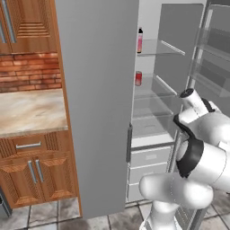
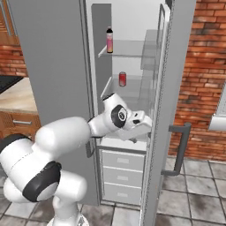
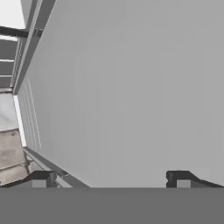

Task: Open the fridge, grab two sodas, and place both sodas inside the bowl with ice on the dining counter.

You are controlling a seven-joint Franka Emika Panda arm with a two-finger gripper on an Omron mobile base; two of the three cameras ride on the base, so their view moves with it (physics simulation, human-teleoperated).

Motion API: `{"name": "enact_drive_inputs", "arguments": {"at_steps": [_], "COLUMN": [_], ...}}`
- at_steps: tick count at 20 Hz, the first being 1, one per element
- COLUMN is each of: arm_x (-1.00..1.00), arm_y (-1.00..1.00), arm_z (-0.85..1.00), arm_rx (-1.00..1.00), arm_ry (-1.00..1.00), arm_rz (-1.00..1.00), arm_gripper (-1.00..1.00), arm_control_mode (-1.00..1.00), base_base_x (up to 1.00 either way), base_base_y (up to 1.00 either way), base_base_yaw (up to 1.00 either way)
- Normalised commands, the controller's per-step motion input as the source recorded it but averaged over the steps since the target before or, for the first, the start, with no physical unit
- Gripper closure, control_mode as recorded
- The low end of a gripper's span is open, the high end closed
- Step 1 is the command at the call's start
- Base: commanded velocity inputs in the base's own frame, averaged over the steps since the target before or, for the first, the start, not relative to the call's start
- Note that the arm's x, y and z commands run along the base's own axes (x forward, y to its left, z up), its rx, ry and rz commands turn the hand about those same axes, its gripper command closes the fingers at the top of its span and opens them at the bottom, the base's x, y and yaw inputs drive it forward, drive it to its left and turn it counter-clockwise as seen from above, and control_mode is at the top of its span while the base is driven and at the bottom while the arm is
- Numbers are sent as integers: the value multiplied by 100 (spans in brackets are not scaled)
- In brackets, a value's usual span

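the fridge point(image 2: 53, 66) stands open, the right door swung out, and one red soda point(image 2: 122, 79) sits on a glass shelf point(image 2: 132, 95) in the middle of the compartment, with a taller pink bottle point(image 2: 109, 40) on the shelf above. the end effector point(image 2: 148, 128) is below the soda's shelf, close by the inner face of the right door point(image 2: 165, 132), its fingers spread wide with nothing between them (the hand view looks flat onto that grey door panel).

the main risk, as i judge it, is the hand knocking or scraping the door or the shelf's edge as it lifts and turns toward the can. a careless reach could also tip the soda or push it deeper. i can tell only one can here; the second soda's place is unclear.
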Motion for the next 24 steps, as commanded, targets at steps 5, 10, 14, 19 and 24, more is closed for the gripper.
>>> {"name": "enact_drive_inputs", "arguments": {"at_steps": [5,10,14,19,24], "arm_x": [-29,-1,0,0,0], "arm_y": [64,96,75,59,35], "arm_z": [0,1,19,25,20], "arm_rx": [1,3,7,8,10], "arm_ry": [-17,-18,-24,-27,-20], "arm_rz": [1,0,2,7,5], "arm_gripper": [-100,-100,-100,-100,-100], "arm_control_mode": [-100,-100,-100,-100,-100], "base_base_x": [0,0,0,0,0], "base_base_y": [0,0,0,0,0], "base_base_yaw": [0,0,0,0,0]}}
